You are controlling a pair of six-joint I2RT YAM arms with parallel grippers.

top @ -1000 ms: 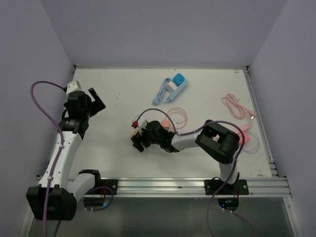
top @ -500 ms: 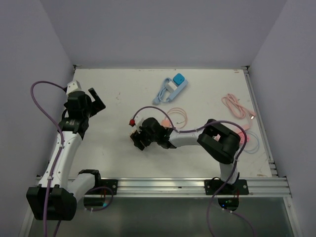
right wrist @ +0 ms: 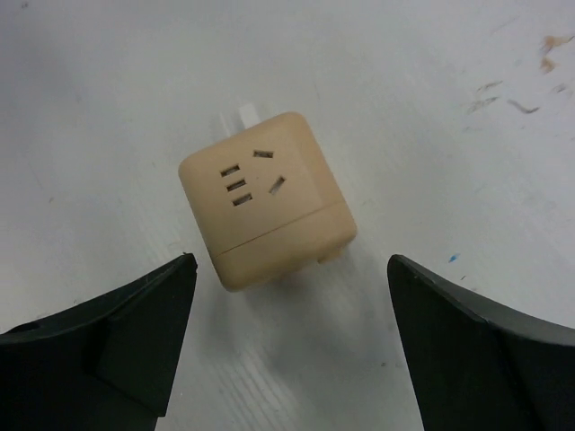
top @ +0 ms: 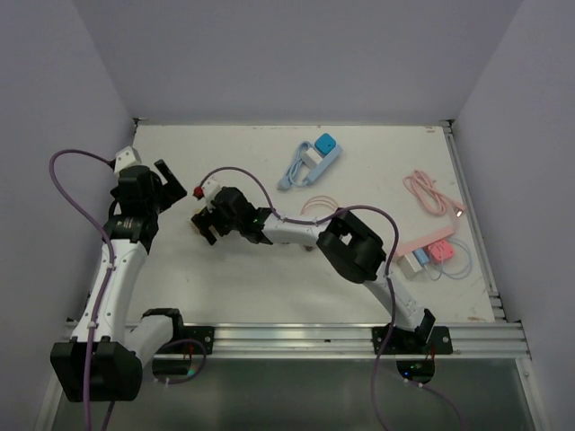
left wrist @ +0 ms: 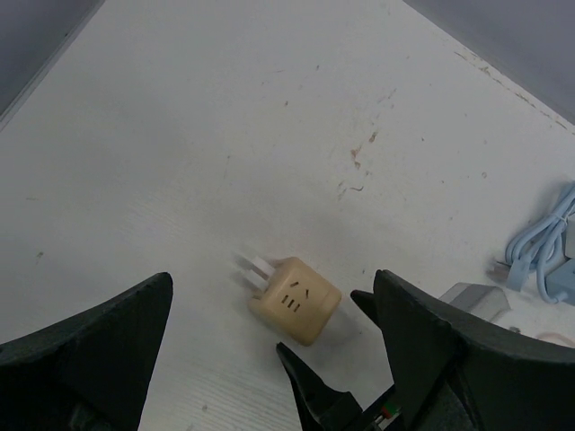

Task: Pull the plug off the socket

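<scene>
On the left part of the table [top: 235,280], the beige plug [right wrist: 269,197] lay flat with its slotted face up. Its axis ran from the rear to the white pins [right wrist: 247,114], which pointed away from the right gripper [right wrist: 289,260]. That gripper's fingers were spread on both sides of the plug, not touching it. The left gripper [left wrist: 271,277] hung near, also spread wide. A blue socket strip [top: 316,154] and pink cables [top: 431,193] lay well apart.

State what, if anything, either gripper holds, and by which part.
Nothing is held. Both the left gripper and the right gripper are open; the beige adapter lies loose on the table.
</scene>
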